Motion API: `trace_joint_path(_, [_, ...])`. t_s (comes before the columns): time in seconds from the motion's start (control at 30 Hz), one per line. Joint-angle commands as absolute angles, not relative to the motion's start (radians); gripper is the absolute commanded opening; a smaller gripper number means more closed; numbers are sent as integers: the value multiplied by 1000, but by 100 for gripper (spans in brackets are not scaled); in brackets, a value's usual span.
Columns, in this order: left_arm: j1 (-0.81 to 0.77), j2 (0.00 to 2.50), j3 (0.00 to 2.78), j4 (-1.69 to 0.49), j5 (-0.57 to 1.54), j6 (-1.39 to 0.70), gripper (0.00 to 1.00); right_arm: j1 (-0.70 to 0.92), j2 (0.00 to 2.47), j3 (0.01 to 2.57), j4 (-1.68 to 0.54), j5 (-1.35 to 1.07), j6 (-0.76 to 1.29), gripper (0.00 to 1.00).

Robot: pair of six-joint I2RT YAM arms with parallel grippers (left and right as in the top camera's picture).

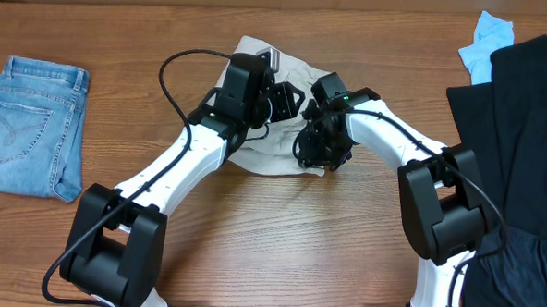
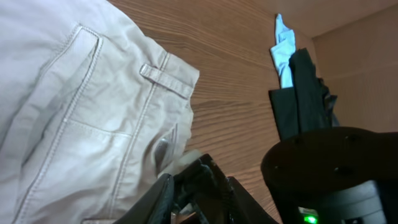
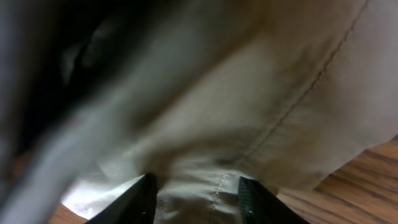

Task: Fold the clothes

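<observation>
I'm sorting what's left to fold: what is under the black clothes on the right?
A light blue garment sticks out from beneath the black clothes at their far edge. How far it runs underneath, and whether anything else lies there, is covered.

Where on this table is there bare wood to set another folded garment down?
Bare wood lies between the folded blue denim jeans and the left white arm, and along the near edge between both arms. Crowded: the centre, at the pale beige cotton shorts, and the right side under black garments.
</observation>
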State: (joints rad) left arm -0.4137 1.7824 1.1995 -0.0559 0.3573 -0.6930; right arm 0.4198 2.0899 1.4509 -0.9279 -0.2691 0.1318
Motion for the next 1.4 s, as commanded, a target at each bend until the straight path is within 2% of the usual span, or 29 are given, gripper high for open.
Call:
trace_joint_path(0.0, [-351,1729,1228,-65,356,-607,29,428,2101,1429,-939,-149,181,53])
trace_joint_path(0.3, [-199,1720,1228,-214,198,-509,34,342,1952,1565,-1061,-14,244,59])
trace_joint_path(0.33, [-184,1721,1228,-234,153,-485,35,327,1908,1585,-1053,-39,234,67])
trace_joint_path(0.37, [-182,1721,1228,-238,141,-479,36,324,1895,1591,-1049,-54,226,70])
trace_joint_path(0.43, [-181,1724,1228,-245,101,-443,38,324,1877,1606,-1042,-170,141,70])
trace_joint_path(0.6, [-182,1730,1228,-305,70,-441,39,366,1920,1572,-1041,-358,100,71])
trace_joint_path(0.83, [-182,1729,1228,-365,70,-441,42,415,2051,1571,-1015,-361,121,76])
trace_joint_path(0.9, [-182,1730,1228,-388,70,-441,43,419,2085,1571,-1000,-377,134,70])
trace_joint_path(0.97, [-182,1730,1228,-424,72,-441,46,420,2098,1572,-995,-422,122,28])
trace_joint_path(1.0, [-183,1729,1228,-457,72,-442,46,420,2096,1573,-996,-424,122,12])
trace_joint_path(1.03, [-184,1730,1228,-521,83,-442,45,419,2091,1582,-1004,-424,122,4])
trace_joint_path(1.13, [-184,1730,1227,-643,104,-442,43,414,2072,1604,-1016,-424,123,4])
trace_joint_path(1.17, [-184,1730,1226,-670,104,-442,41,414,2067,1608,-1017,-424,123,4])
trace_joint_path(1.23, [-184,1730,1217,-706,104,-442,28,414,2059,1618,-1016,-424,123,4])
trace_joint_path(1.37, [-191,1730,1192,-691,101,-441,23,416,2059,1619,-1023,-424,123,4])
